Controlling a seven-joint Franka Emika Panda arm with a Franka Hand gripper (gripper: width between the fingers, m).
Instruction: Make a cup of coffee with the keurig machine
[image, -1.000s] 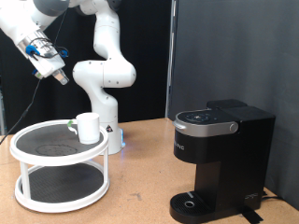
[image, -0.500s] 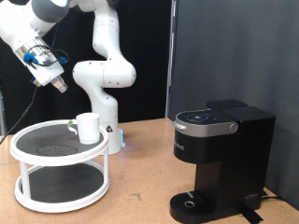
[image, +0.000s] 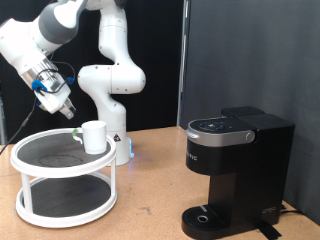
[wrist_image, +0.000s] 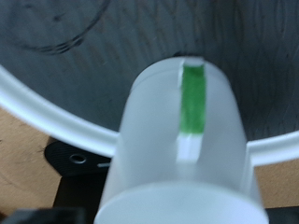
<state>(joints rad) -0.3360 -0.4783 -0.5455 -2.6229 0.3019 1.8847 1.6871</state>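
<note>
The end effector (image: 66, 113) hangs in the upper left of the exterior frame, tipped downward above the two-tier white round stand (image: 62, 205). It sits a little above and to the left of the cup (image: 94, 136), not touching it. Its fingers are partly open and still opening; they are small in the exterior view and do not show in the wrist view.

The cup, a plain white mug, stands upright on the dark top shelf of the stand, close to the shelf's right rim in the exterior view. In the wrist view the cup (wrist_image: 177, 140) fills the middle of the picture, blurred, with a green stripe (wrist_image: 192, 101) down its side and the stand's white rim (wrist_image: 56, 112) curving behind it.

The keurig machine (image: 238, 170) sits on the wooden desk (image: 150, 195) in the lower right of the exterior frame, well apart from the stand. Its lid is down and its round drip tray (image: 205, 216) carries nothing.
</note>
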